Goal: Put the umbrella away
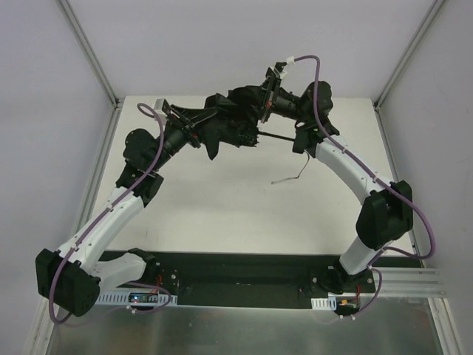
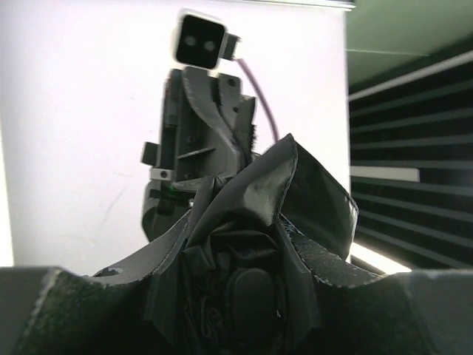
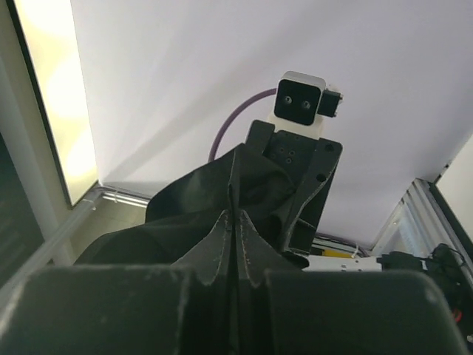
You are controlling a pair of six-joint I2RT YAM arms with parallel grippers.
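Observation:
The black umbrella [image 1: 229, 118] hangs bunched above the far part of the table, held between both arms. Its thin shaft [image 1: 277, 137] runs right, toward the right arm. My left gripper [image 1: 198, 132] grips the canopy's left end. In the left wrist view the left gripper [image 2: 240, 251] is closed on crumpled fabric [image 2: 259, 192] and a dark oval part [image 2: 253, 296]. My right gripper [image 1: 260, 111] holds the canopy's right side. In the right wrist view the right gripper [image 3: 235, 222] stands shut, a fold of fabric [image 3: 199, 192] pinched between the pads.
A thin cord [image 1: 290, 177] hangs from the umbrella's handle above the white table [image 1: 236, 207] under the right arm. White walls and metal corner posts [image 1: 89, 52] enclose the table. The black base plate [image 1: 244, 270] runs along the near edge.

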